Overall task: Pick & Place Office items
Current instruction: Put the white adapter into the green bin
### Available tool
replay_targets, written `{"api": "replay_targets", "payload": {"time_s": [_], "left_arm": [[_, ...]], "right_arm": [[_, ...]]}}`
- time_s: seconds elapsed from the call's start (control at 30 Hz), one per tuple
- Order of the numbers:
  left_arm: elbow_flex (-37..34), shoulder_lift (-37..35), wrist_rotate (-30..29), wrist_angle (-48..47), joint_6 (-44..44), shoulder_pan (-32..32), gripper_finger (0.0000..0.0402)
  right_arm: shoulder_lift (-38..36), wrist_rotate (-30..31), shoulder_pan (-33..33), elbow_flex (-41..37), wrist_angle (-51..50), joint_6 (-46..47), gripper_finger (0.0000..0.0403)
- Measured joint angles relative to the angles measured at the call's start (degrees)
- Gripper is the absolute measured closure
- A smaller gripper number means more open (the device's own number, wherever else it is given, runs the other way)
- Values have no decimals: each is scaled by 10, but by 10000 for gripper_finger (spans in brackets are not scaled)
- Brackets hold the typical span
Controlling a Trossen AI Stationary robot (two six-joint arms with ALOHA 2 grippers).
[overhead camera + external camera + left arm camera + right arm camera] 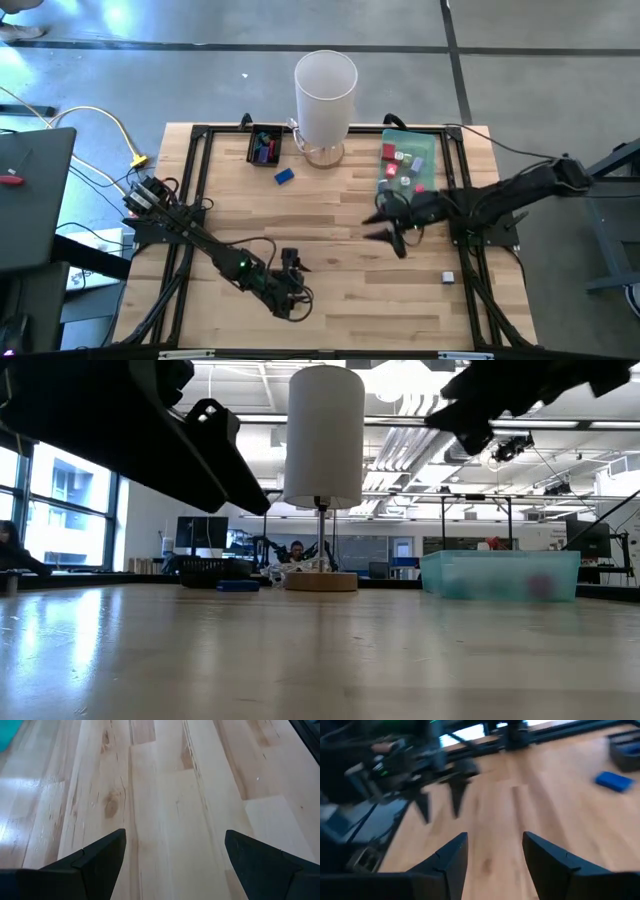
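Right gripper (388, 228) hovers mid-table, just in front of translucent green tray (432, 150); jaws part-spread, nothing between them. Left gripper (293, 268) sits low at table's near left; jaws spread wide over bare wood, empty.

Office items: blue block (284, 176) lies alone on wood, between small black tray (252, 147) and tall white cylinder (325, 88). Red, pink, grey pieces (403, 166) in green tray. Purple, green pieces (266, 150) in black tray. Small grey piece (448, 277) near right edge.

Tray (500, 574) contents blurred behind translucent wall.
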Motion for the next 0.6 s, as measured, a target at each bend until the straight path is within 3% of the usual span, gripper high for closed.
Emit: {"api": "replay_targets", "payload": {"time_s": [0.17,0.33,0.47,0.6], "left_arm": [[0,0,0,-5,0,-1,70],[0,0,0,-4,0,3,70],[0,0,0,-4,0,10,70],[0,0,-2,-3,0,12,70]], "right_arm": [[0,82,105,8,-10,-11,227],[9,198,202,90,-145,12,227],[38,262,266,158,-291,112,227],[75,245,295,183,-400,297,227]]}}
